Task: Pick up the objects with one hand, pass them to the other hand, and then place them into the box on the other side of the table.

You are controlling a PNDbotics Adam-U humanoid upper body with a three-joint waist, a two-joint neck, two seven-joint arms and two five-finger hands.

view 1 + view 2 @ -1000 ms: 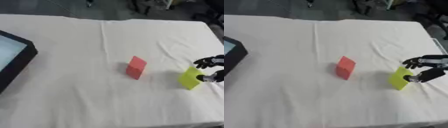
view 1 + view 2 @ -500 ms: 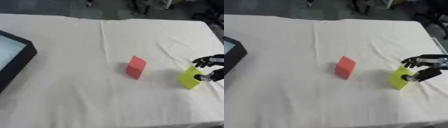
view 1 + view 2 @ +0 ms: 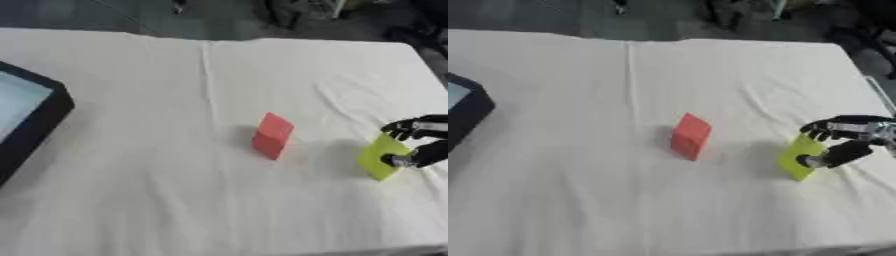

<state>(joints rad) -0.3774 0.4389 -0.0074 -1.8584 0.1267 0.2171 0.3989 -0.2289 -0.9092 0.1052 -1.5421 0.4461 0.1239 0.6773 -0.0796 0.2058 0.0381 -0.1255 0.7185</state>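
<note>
A white cloth-covered table (image 3: 175, 190) fills both views. At about three o'clock from the table's middle, near the right edge, the robot's black right hand (image 3: 846, 140) comes in from the side and closes on a yellow-green rectangular block (image 3: 800, 156). Curled fingers (image 3: 822, 129) hook over the block's upper far corner, and the thumb (image 3: 820, 159) presses its near face lower down, so the block is pinched between them. The block stands flat on the cloth, its underside touching the table.

Near the table's centre, well apart from the hand at its nine o'clock, a red rectangular block (image 3: 272, 135) stands upright on the cloth with nothing touching it, casting a faint shadow to its left.

At nine o'clock, on the table's far left edge, sits a black-walled box (image 3: 42, 127), only partly in view. Its thick dark rim frames a pale bluish-white floor (image 3: 16, 102); the part of the inside that shows holds nothing, and the rest is cut off by the view's edge. Both blocks lie outside it, well apart from it.

The left hand shows in neither view.
</note>
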